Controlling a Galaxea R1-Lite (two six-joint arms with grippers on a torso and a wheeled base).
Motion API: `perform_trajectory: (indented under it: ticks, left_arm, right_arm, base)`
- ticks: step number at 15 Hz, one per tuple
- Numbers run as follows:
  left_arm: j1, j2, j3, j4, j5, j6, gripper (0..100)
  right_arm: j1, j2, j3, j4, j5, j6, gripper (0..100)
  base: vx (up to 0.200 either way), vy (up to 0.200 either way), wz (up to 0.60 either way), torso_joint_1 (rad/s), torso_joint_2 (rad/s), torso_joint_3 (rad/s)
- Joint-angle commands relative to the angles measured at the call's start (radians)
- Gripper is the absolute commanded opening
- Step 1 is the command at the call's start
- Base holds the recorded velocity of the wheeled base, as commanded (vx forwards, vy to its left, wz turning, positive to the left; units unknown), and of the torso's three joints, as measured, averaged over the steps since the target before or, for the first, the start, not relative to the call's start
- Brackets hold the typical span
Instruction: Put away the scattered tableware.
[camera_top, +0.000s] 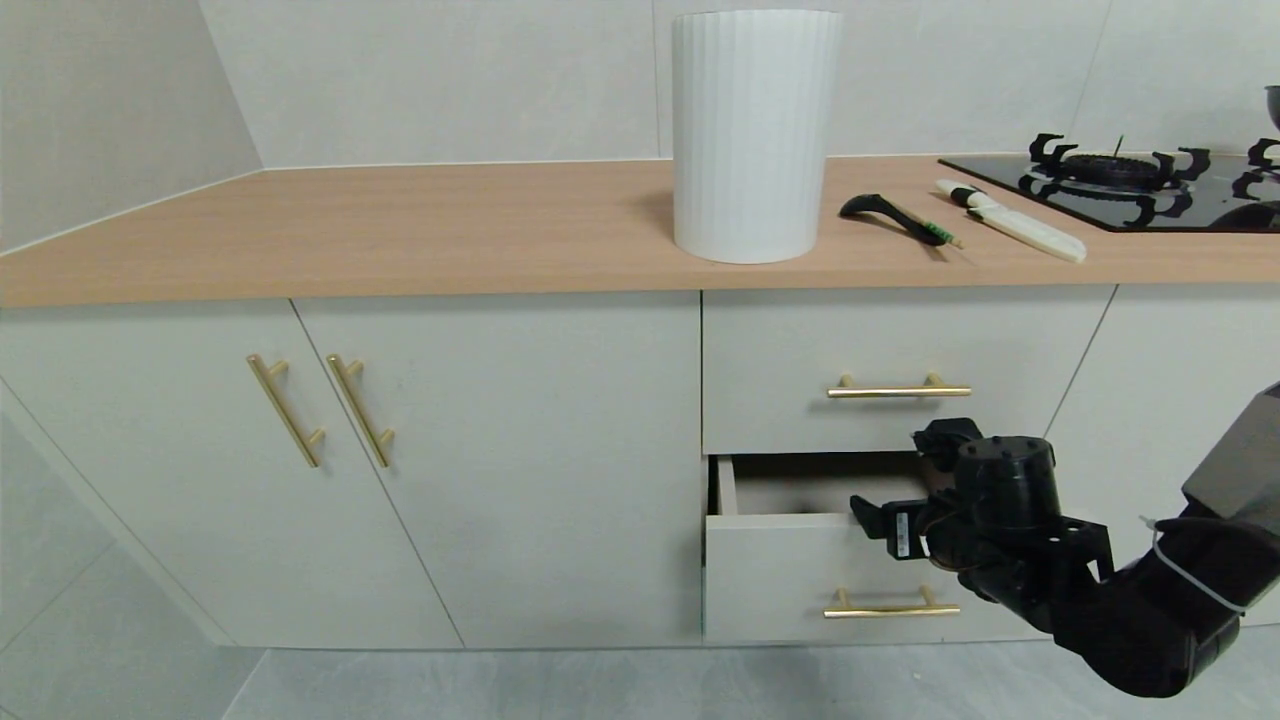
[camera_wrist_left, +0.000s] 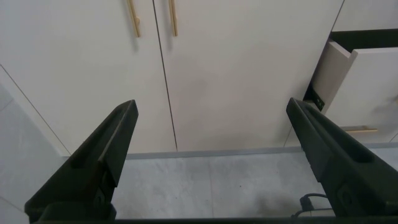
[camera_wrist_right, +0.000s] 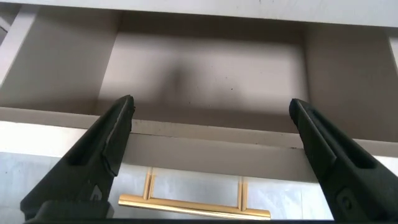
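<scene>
On the head view's dial, a tall white ribbed canister (camera_top: 755, 135) stands at 12 o'clock on the wooden countertop (camera_top: 400, 230). Its top is seen from the side, so what it holds cannot be told. The scattered tableware lies at the canister's 3 o'clock: a black-handled utensil (camera_top: 895, 218) just beside it, and at 3 o'clock of that a white knife (camera_top: 1010, 222). The two are near each other but apart, and both lie flat toward the counter's front edge. The gas hob (camera_top: 1120, 180) sits at the knife's 1 o'clock.

Below the counter, at 4 o'clock on the dial, the lower drawer (camera_top: 780, 570) is pulled partly out under the shut upper drawer (camera_top: 800, 350). Its pale floor and walls (camera_wrist_right: 205, 68) show in the right wrist view, with a soft shadow on the floor.

The right gripper (camera_top: 905, 478) hangs at the drawer's top front edge, toward its 3 o'clock end, above the brass handle (camera_top: 890, 608). Its fingers (camera_wrist_right: 106, 149) are spread wide apart and hold nothing.

The left gripper (camera_wrist_left: 211, 162) is also spread wide with nothing between its fingers (camera_wrist_left: 106, 155). It faces the double cabinet doors (camera_wrist_left: 161, 74) and the grey floor (camera_wrist_left: 211, 186), with the open drawer's side panel (camera_wrist_left: 339, 68) off to one edge. On the head view's dial the door handles (camera_top: 320, 410) sit at 9 o'clock, and open floor runs along the cabinet's foot from 6 to 8 o'clock.
</scene>
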Motion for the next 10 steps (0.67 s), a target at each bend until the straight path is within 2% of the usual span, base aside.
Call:
perform_trajectory:
  ticks: [1, 7, 10]
  left_arm:
    - [0.000, 0.000, 0.000, -0.001, 0.000, 0.000, 100]
    - [0.000, 0.000, 0.000, 0.001, 0.000, 0.000, 100]
    - [0.000, 0.000, 0.000, -0.001, 0.000, 0.000, 100]
  right_arm:
    - [-0.001, -0.031, 0.002, 0.045, 0.003, -0.002, 100]
    - [-0.001, -0.122, 0.002, 0.208, 0.014, -0.002, 100]
    - [0.000, -0.177, 0.001, 0.309, 0.058, -0.002, 100]
  base:
    - [0.000, 0.000, 0.00, 0.000, 0.00, 0.000]
    - [0.000, 0.000, 0.00, 0.000, 0.00, 0.000]
    - [0.000, 0.000, 0.00, 0.000, 0.00, 0.000]
